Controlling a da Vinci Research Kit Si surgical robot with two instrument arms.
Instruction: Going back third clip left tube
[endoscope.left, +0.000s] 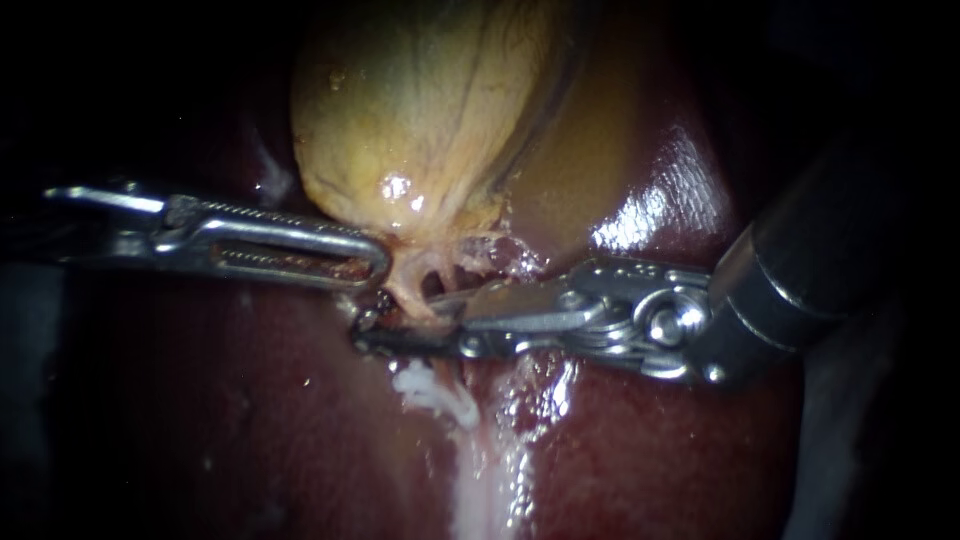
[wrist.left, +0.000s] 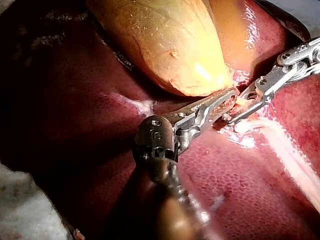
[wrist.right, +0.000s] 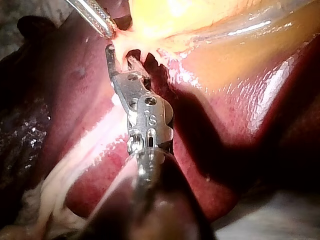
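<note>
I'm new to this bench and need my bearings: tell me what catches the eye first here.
The pale yellow gallbladder dominates, bulging over the glossy dark red liver. Under its narrow end, the left instrument and the right instrument meet almost tip to tip at thin pale strands of tissue, the right one's end effector open.
</note>
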